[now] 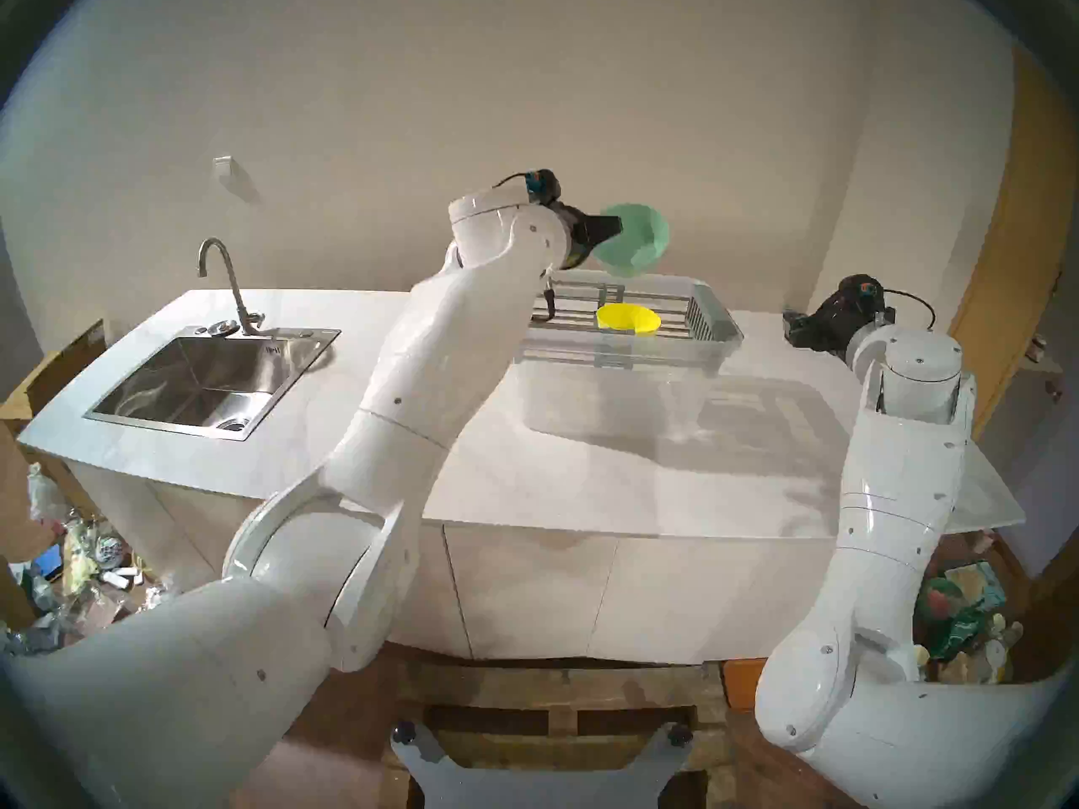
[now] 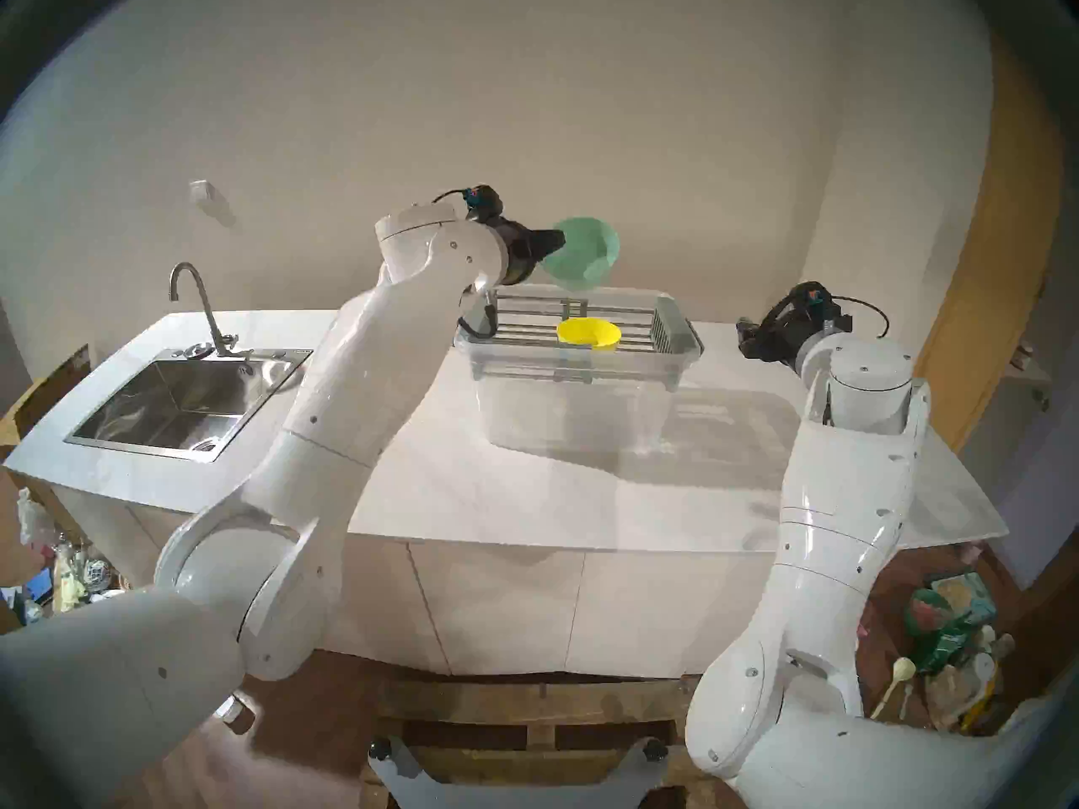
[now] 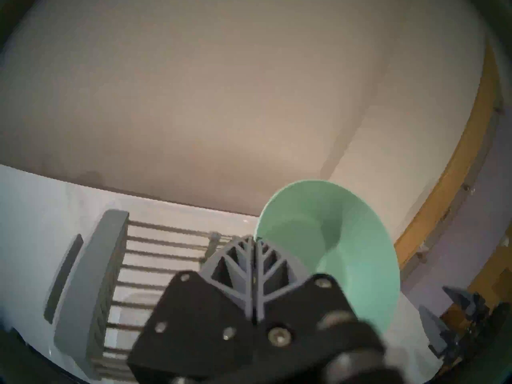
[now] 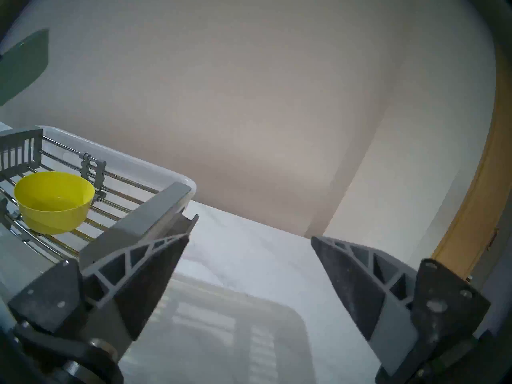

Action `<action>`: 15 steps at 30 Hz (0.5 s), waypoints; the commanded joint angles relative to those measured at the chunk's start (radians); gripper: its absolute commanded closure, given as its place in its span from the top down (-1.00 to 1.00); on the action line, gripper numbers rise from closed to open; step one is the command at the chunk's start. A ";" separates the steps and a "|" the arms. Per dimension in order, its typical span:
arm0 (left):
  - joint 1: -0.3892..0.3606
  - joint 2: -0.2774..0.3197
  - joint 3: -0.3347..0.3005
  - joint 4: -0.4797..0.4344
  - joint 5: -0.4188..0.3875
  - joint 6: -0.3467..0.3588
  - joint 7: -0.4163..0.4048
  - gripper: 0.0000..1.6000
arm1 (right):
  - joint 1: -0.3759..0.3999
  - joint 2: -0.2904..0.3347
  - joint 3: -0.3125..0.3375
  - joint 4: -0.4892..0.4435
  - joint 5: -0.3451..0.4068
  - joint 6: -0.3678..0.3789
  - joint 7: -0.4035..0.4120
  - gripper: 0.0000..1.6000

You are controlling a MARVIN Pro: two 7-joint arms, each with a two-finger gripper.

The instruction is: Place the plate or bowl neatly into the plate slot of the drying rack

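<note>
My left gripper [image 1: 610, 230] is shut on the rim of a green bowl [image 1: 636, 238] and holds it tilted in the air above the far side of the drying rack [image 1: 572, 317]. In the left wrist view the green bowl [image 3: 332, 236] hangs to the right of the shut fingers [image 3: 235, 264], with the rack's rods [image 3: 155, 250] below. A yellow bowl [image 1: 627, 318] stands upright on the plate slot [image 1: 674, 323], between the grey clips and the slatted end piece. My right gripper [image 4: 255, 228] is open and empty, right of the rack over the counter.
The rack rests on top of a clear tub [image 1: 613, 399] at the counter's back. A steel sink [image 1: 204, 381] with a faucet [image 1: 225, 276] is at the left. The white counter [image 1: 584, 487] runs in front of the tub. The wall stands close behind.
</note>
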 commanded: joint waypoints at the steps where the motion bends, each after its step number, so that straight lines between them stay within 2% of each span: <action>1: -0.093 -0.020 -0.013 0.098 -0.001 -0.082 -0.058 -1.00 | 0.020 0.003 -0.001 -0.023 0.007 -0.012 -0.004 1.00; 15: -0.293 -0.094 0.004 0.549 -0.018 -0.197 -0.196 -1.00 | 0.020 0.003 -0.001 -0.023 0.008 -0.012 -0.004 1.00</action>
